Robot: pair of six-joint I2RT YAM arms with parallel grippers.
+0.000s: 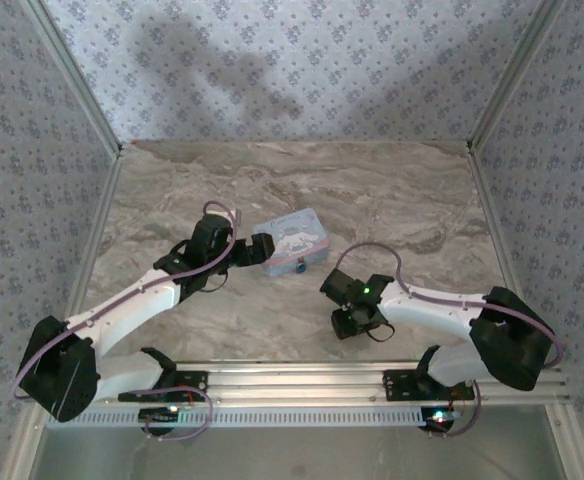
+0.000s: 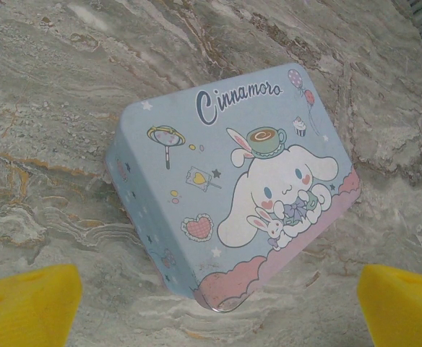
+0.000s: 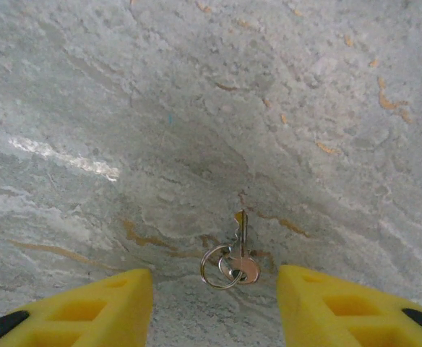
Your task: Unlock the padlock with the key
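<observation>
Walls (image 1: 302,60): pale blue-grey paper with a small repeated floral print, on the back and both sides.
Tabletop (image 1: 392,200): marble-look slab, grey-beige with rust-brown veins.
Frame: aluminium posts (image 1: 77,75) at the back corners; slotted rails (image 1: 302,385) along the near edge.
Light: soft and even; a blurred shadow (image 1: 212,70) on the back wall, possibly from something overhead.

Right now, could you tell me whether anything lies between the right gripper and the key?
Nothing visible does. The key lies flat on the bare marble table, directly between the two fingers of the right gripper. The jaws stand apart on either side of it, and neither finger touches it.
</observation>
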